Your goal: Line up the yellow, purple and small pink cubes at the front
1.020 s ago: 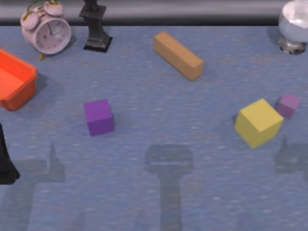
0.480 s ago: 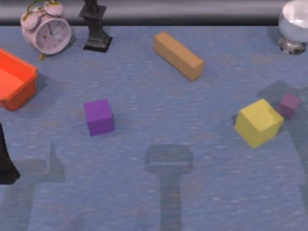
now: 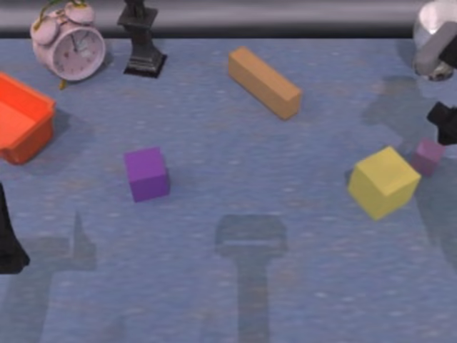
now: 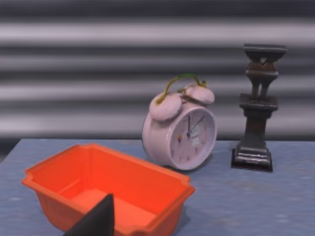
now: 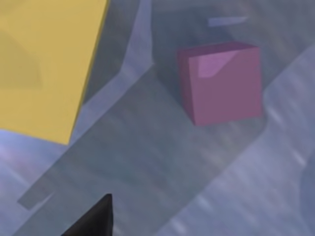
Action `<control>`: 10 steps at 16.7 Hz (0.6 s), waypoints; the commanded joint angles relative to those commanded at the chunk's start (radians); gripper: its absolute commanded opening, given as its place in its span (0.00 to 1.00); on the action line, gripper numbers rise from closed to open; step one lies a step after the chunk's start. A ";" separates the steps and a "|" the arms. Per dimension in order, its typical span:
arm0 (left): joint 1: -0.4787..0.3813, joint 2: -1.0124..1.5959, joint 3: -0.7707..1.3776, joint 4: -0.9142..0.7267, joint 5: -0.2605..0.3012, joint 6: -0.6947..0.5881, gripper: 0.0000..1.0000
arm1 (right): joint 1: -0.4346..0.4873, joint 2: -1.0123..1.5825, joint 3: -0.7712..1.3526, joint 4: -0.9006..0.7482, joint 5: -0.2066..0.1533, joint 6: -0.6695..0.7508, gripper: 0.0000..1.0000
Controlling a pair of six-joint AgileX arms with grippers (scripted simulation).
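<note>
The yellow cube [image 3: 383, 182] sits tilted at the right of the table, large in the right wrist view [image 5: 44, 64]. The small pink cube [image 3: 428, 156] lies just right of it, apart from it [image 5: 221, 81]. The purple cube [image 3: 147, 174] rests left of centre. My right gripper [image 3: 446, 123] hangs at the right edge, just behind and above the small pink cube, open and holding nothing; one dark fingertip [image 5: 101, 214] shows. My left gripper [image 3: 8, 246] stays parked at the left edge, open, one fingertip [image 4: 101, 216] showing before the orange bin.
A long tan block [image 3: 263, 81] lies at the back centre. An orange bin [image 3: 28, 100], a pink alarm clock [image 3: 68, 46] and a dark statuette [image 3: 143, 39] stand at the back left. A glass ball on a base [image 3: 434, 39] stands at the back right.
My right arm has come into the top view at the right edge, behind the small pink cube, and its shadow has shifted backward. The cubes and left arm have not moved.
</note>
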 joint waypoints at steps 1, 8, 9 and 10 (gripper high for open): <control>0.000 0.000 0.000 0.000 0.000 0.000 1.00 | 0.001 0.065 0.061 -0.035 0.000 -0.027 1.00; 0.000 0.000 0.000 0.000 0.000 0.000 1.00 | 0.007 0.292 0.284 -0.147 -0.002 -0.122 1.00; 0.000 0.000 0.000 0.000 0.000 0.000 1.00 | 0.007 0.292 0.284 -0.147 -0.002 -0.122 1.00; 0.000 0.000 0.000 0.000 0.000 0.000 1.00 | 0.007 0.292 0.284 -0.147 -0.002 -0.122 1.00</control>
